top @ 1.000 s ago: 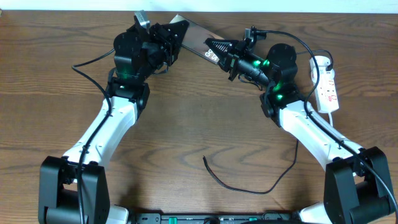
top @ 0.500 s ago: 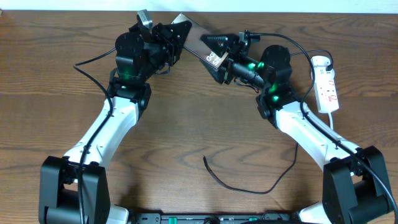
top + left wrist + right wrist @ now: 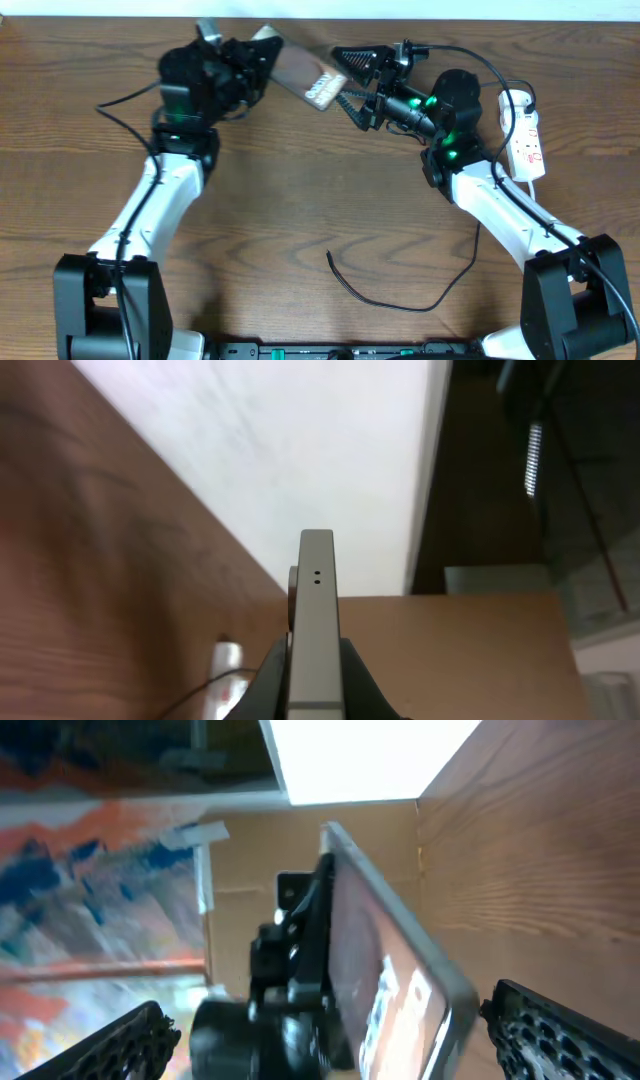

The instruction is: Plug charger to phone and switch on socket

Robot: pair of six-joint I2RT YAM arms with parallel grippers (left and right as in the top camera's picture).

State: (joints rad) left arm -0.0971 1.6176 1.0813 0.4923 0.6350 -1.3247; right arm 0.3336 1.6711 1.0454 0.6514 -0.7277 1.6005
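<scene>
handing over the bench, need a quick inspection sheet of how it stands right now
surface: brown wooden table, bare at its middle
job's things: phone lifted off the table at the far side; charger lying loose, not plugged into the phone; socket flat at the right edge, switch state too small to tell
clutter: nothing seen
hands: left hand shut on the phone's end; right hand open at the phone's free end
cables: charger curves along the table's front, plug tip free near the middle
surroundings: white wall strip beyond the far edge; wrist views too blurred to tell more
</scene>
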